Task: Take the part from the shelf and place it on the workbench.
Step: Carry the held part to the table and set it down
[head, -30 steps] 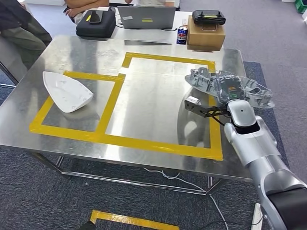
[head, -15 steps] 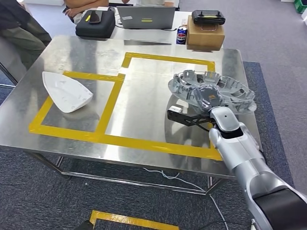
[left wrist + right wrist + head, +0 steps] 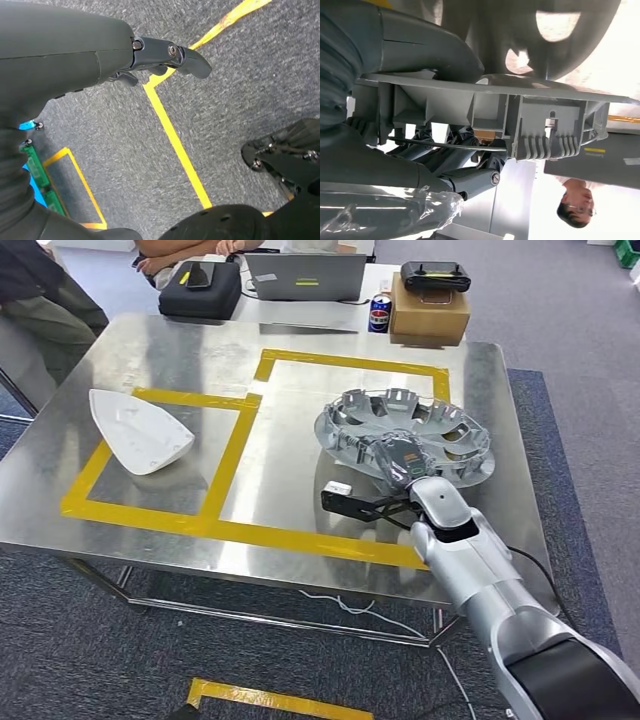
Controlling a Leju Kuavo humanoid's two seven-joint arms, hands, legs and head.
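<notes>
White shell (image 3: 140, 431) on steel workbench (image 3: 302, 470)

1. head view sits high on the robot, looking forward and down across the steel table (image 3: 151, 530), yellow tape lines and carpet below, right arm rising from the lower right corner.
2. left wrist view hangs low beside the body, facing the grey carpet floor (image 3: 234, 90) from close range, left hand (image 3: 166, 57) reaching in from the frame's left edge.
3. right wrist view is upside down, pressed right up behind the right hand (image 3: 444, 150), staring at the rim of the grey part (image 3: 531, 125).
4. head and right wrist views share the part (image 3: 407, 430) and the right hand (image 3: 400, 465); a person (image 3: 576, 207) sits far behind.
</notes>
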